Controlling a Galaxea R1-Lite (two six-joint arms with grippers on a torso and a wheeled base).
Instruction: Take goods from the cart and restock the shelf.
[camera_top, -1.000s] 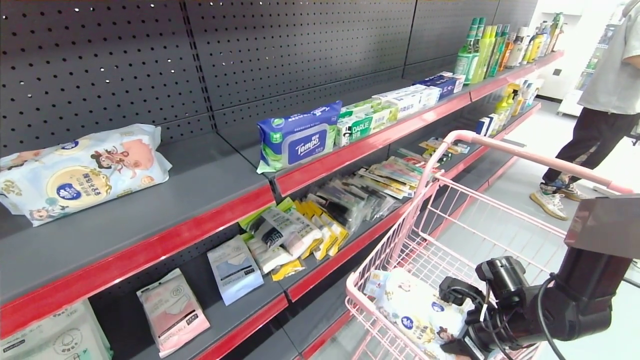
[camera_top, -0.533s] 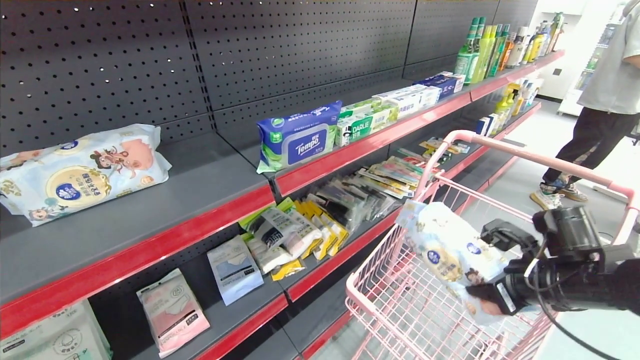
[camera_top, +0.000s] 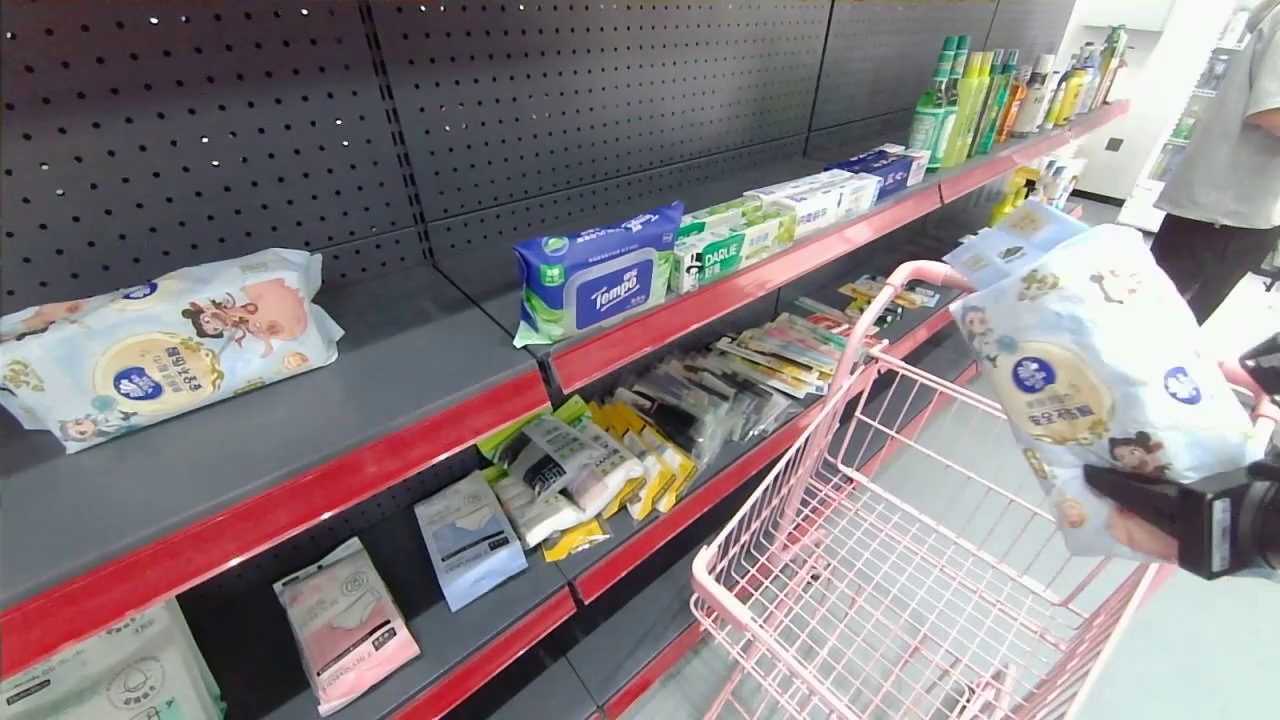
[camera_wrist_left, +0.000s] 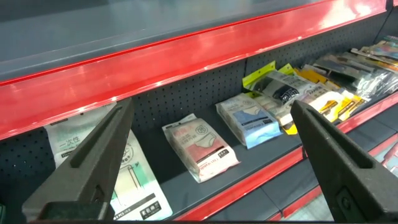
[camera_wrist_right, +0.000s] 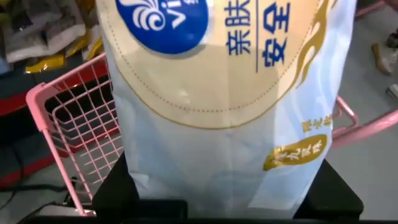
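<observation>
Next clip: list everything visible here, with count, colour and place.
shelf: one, grey with red edges, left side
cart: one, pink, beside shelf
held pack: one, pale blue, cartoon print, raised over cart
matching pack: one, pale blue, upper shelf, left end
wipes pack: one, blue, upper shelf, middle
boxes: several, green, white, blue, upper shelf
bottles: several, green and yellow, upper shelf's far end
packets: many, mixed colours, lower shelf
left gripper: one, black, open, facing lower shelf
right gripper: one, black, shut on held pack

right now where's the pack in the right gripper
Head view, robot's right: the pack is held up by the right gripper above the pink cart.
</observation>
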